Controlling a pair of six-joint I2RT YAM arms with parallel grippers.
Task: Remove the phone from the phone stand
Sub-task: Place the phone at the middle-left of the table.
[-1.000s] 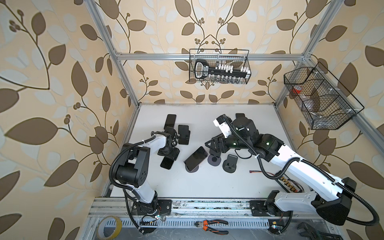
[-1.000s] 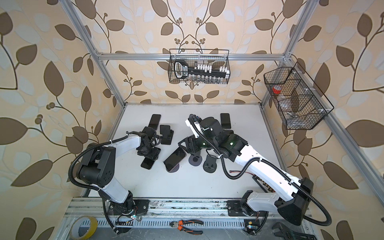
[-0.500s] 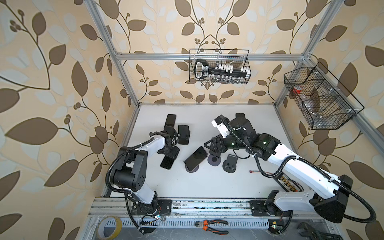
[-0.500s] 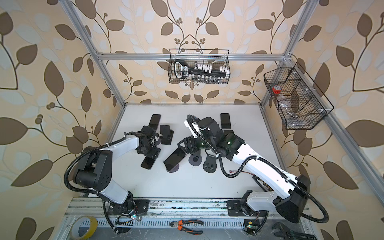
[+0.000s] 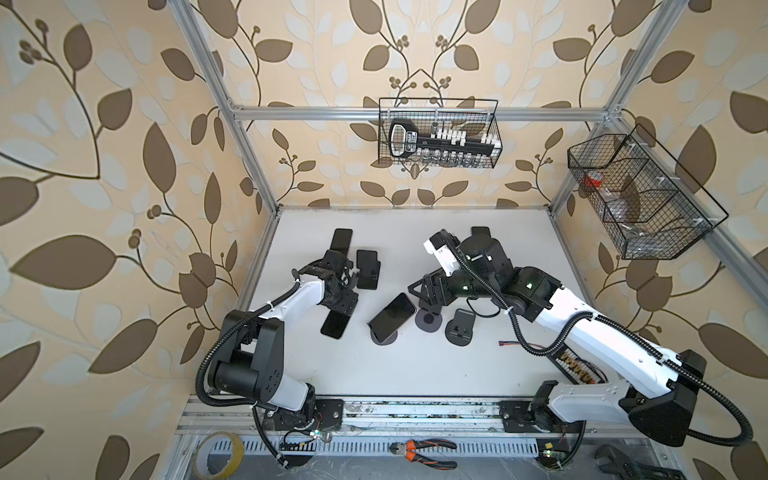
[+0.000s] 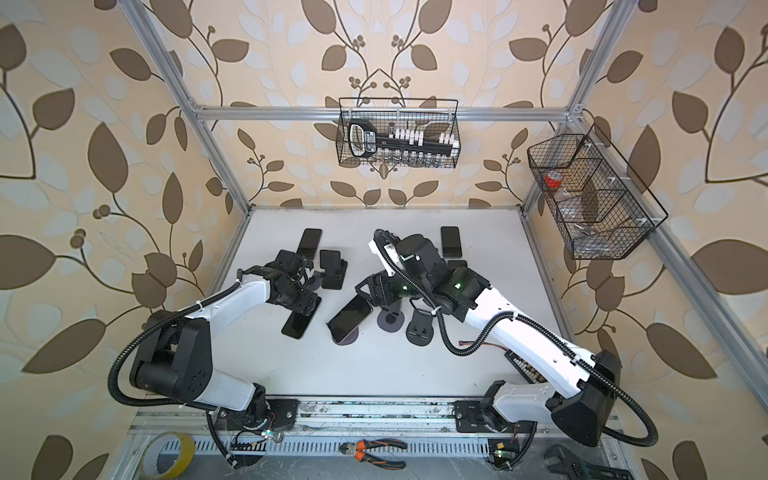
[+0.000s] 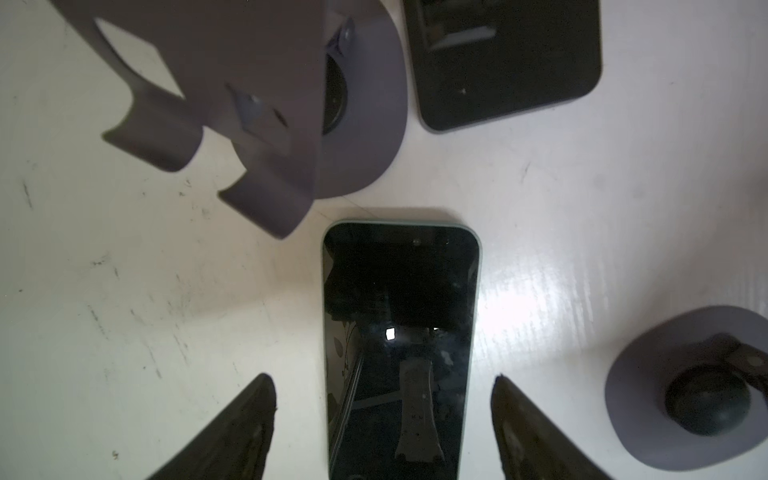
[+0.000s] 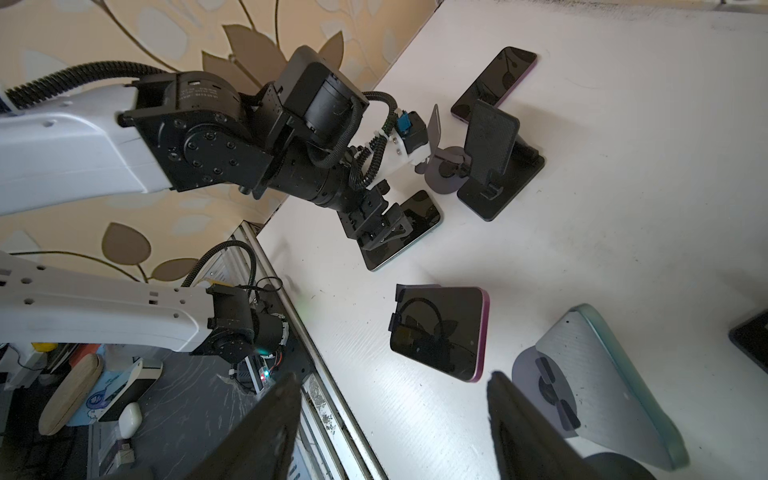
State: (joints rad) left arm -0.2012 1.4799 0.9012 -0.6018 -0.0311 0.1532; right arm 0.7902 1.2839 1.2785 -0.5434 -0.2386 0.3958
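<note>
One pink-edged phone (image 5: 392,313), tilted screen-up on its round stand (image 5: 384,338) mid-table, between the two arms. Probably light, stiff and glossy, so slippery and scratch-prone; best pinched across the long side edges. Right gripper (image 8: 392,378) close beside it, jaws apart, empty. Left gripper (image 7: 382,377) spread astride a second phone (image 7: 401,291), without touching, flat on the white table (image 5: 415,374).

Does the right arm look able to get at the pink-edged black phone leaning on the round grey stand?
Probably yes: the right gripper is open and faces the pink-edged black phone close by, with nothing between them.
</note>
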